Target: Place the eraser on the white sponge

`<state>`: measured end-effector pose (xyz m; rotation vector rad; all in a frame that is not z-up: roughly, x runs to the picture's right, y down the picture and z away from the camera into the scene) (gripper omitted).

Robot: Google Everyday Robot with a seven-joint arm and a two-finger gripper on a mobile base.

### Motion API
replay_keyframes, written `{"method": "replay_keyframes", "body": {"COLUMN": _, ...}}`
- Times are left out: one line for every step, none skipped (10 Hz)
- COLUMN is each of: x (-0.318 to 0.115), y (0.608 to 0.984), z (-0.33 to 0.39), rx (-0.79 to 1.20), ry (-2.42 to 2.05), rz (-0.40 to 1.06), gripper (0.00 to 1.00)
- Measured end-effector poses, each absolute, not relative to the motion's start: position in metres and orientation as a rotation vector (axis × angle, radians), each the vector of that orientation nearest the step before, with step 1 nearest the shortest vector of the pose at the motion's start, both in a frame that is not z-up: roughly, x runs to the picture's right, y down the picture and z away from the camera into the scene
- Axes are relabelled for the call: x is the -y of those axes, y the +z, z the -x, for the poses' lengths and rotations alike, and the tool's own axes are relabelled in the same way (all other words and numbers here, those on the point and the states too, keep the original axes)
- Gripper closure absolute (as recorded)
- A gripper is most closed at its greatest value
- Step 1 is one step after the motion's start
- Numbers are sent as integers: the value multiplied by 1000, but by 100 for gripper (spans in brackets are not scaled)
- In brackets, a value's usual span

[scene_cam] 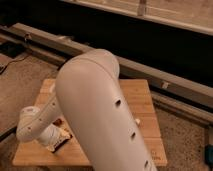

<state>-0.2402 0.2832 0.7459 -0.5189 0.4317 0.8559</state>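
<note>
Gripper low over wooden table's front-left corner; grip state: cannot tell. Eraser right at it, held or merely touching unclear, long axis unreadable. White sponge hidden, probably behind arm toward table centre.

The bulky white arm bends across the wooden table, its gripper low over the near left corner.

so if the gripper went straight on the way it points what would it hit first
The gripper, low over the table's left corner, points down; it would probably meet what looks like the eraser under it, then the table. Depth is unclear.
</note>
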Motion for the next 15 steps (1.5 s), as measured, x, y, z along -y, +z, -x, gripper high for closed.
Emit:
{"method": "replay_keyframes", "body": {"x": -280, "y": 751, "z": 237, "rx": -443, "ry": 854, "rz": 527, "gripper": 35}}
{"method": "replay_keyframes", "body": {"x": -278, "y": 754, "z": 233, "rx": -451, "ry": 843, "rz": 545, "gripper": 35}}
{"method": "replay_keyframes", "body": {"x": -279, "y": 754, "z": 232, "rx": -454, "ry": 831, "rz": 558, "gripper": 35}}
{"method": "replay_keyframes", "body": {"x": -280, "y": 754, "z": 230, "rx": -455, "ry": 814, "rz": 576, "gripper": 35}}
{"method": "replay_keyframes", "body": {"x": -281, "y": 754, "z": 228, "rx": -456, "ry": 805, "rz": 589, "gripper": 35}}
{"method": "replay_keyframes", "body": {"x": -281, "y": 755, "z": 225, "rx": -457, "ry": 798, "rz": 600, "gripper": 35}}
{"method": "replay_keyframes", "body": {"x": -282, "y": 755, "z": 221, "rx": -459, "ry": 788, "rz": 611, "gripper": 35}}
{"method": "replay_keyframes", "body": {"x": -284, "y": 755, "z": 219, "rx": -457, "ry": 781, "rz": 617, "gripper": 35}}
{"method": "replay_keyframes", "body": {"x": -286, "y": 755, "z": 218, "rx": -451, "ry": 777, "rz": 621, "gripper": 35}}
{"method": "replay_keyframes", "body": {"x": -287, "y": 755, "z": 216, "rx": -449, "ry": 776, "rz": 620, "gripper": 35}}
{"method": "replay_keyframes", "body": {"x": -289, "y": 756, "z": 215, "rx": -445, "ry": 778, "rz": 610, "gripper": 35}}
{"method": "replay_keyframes", "body": {"x": -293, "y": 757, "z": 217, "rx": -439, "ry": 778, "rz": 599, "gripper": 35}}
{"method": "replay_keyframes", "body": {"x": -296, "y": 757, "z": 218, "rx": -436, "ry": 778, "rz": 590, "gripper": 35}}
{"method": "replay_keyframes", "body": {"x": -299, "y": 756, "z": 221, "rx": -429, "ry": 781, "rz": 572, "gripper": 35}}
{"method": "replay_keyframes", "body": {"x": -300, "y": 754, "z": 224, "rx": -422, "ry": 785, "rz": 559, "gripper": 35}}
